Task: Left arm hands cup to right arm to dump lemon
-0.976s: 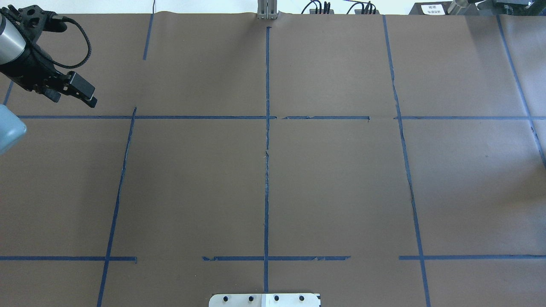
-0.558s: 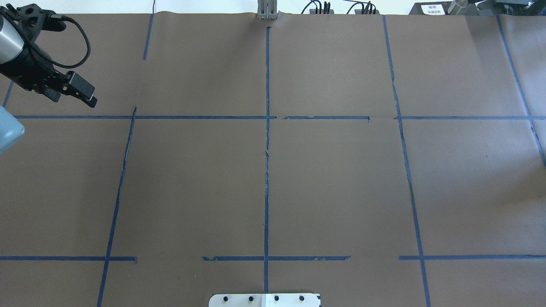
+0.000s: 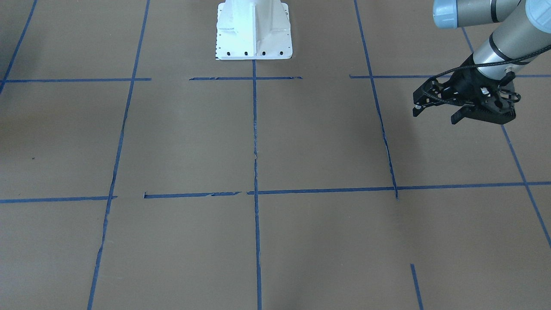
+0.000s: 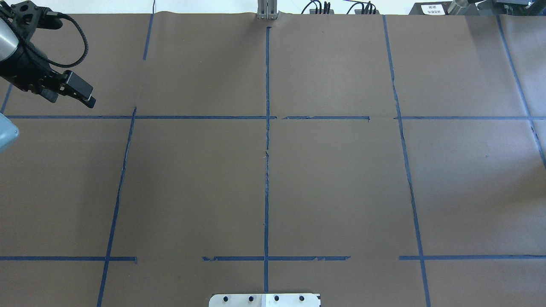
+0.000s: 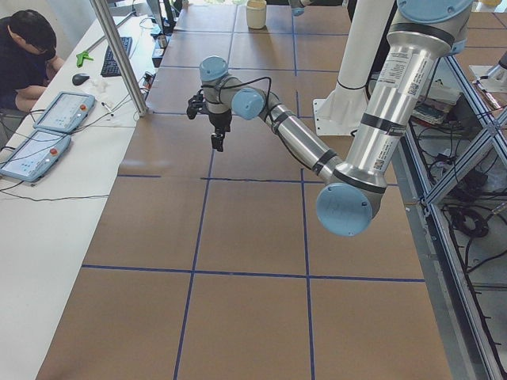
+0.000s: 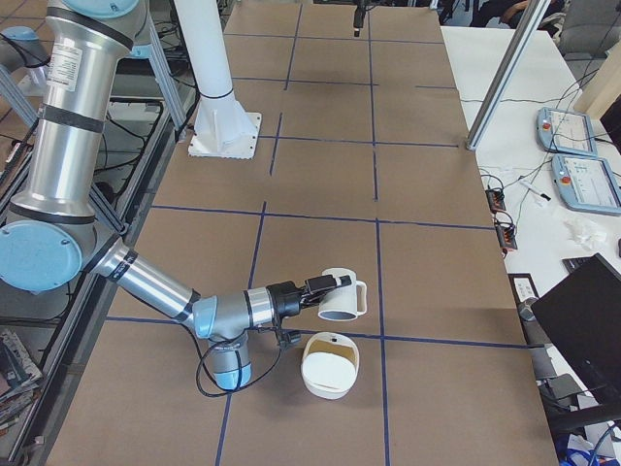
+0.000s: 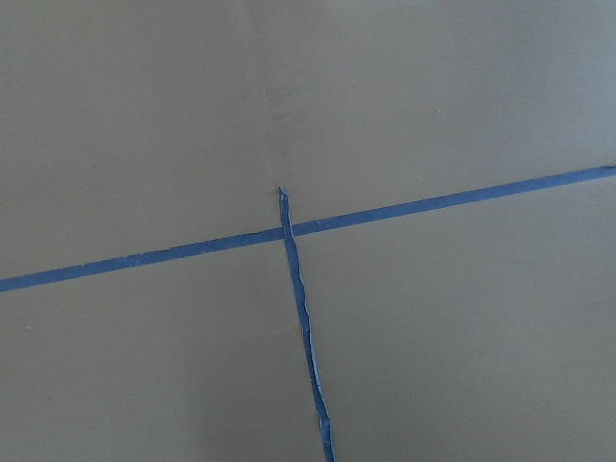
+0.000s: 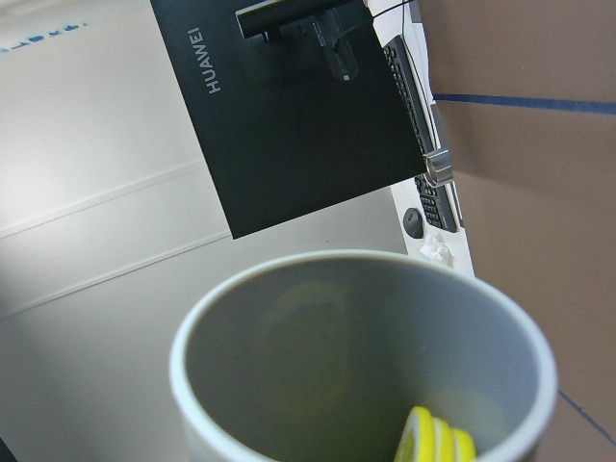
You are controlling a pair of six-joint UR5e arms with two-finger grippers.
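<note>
The white cup [image 6: 342,297] hangs tipped on its side at the tip of the near, right arm, just above a white bowl [image 6: 330,367]. The right gripper [image 6: 312,288] is closed on the cup. The right wrist view looks straight into the cup's grey inside [image 8: 356,356], where yellow lemon [image 8: 435,439] slices rest against the lower rim. My left gripper [image 3: 435,115] [image 4: 72,99] hovers open and holds nothing over the table's far left corner, well away from the cup.
The white robot base [image 3: 254,30] stands at the table's middle edge. Blue tape lines [image 4: 267,149] cross the brown table. A person [image 5: 28,47] sits at a side desk with pendants [image 5: 62,111]. A black monitor [image 8: 289,106] stands beyond the right end.
The left arm has drawn back slightly toward the overhead view's upper left, its gripper still open. Nothing else on the table has moved.
</note>
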